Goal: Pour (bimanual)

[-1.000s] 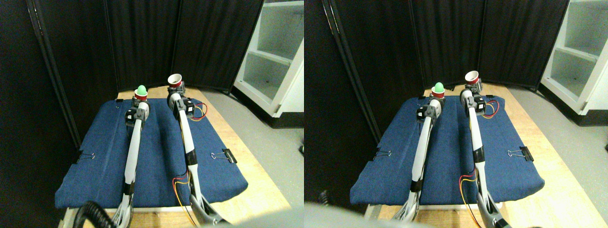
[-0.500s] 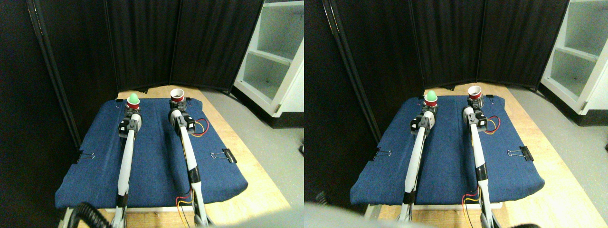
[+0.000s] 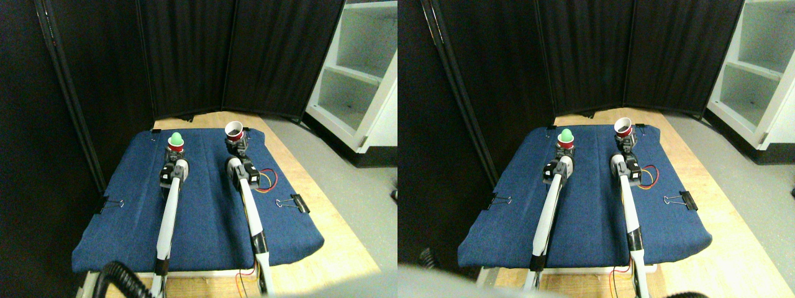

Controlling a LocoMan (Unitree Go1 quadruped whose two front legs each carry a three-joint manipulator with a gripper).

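- Cups sit lower than a second ago: both arms have dropped from their raised, close-together pose and drawn apart toward the far edge of the counter (image 3: 292, 239).
- Left claw (image 3: 174, 153) holds a red cup (image 3: 176, 146) upright, with a green ball (image 3: 176, 137) sitting in its mouth; the jaws appear clamped on the cup's base, though they are small in the view. A second ago this cup was higher and nearer the middle; now it hangs low over the blue cloth (image 3: 205, 198), near the far left corner.
- Right claw (image 3: 236, 144) grips the second red cup (image 3: 234, 130), whose white-rimmed mouth tips slightly toward the camera; it looks empty. Its jaws seem closed round the lower part of that cup. It too has come down, over the far edge of the cloth, right of centre.
- Gap between the two cups has widened; they are now well apart rather than near each other.
- Ball remains in the left cup, so the pour looks done; the arms look to be resetting or lowering, not closing for a transfer.
- Binder clips (image 3: 290, 202) pin the cloth at the counter's side edges, clear of both arms.
- Whether either cup touches the cloth I cannot tell.
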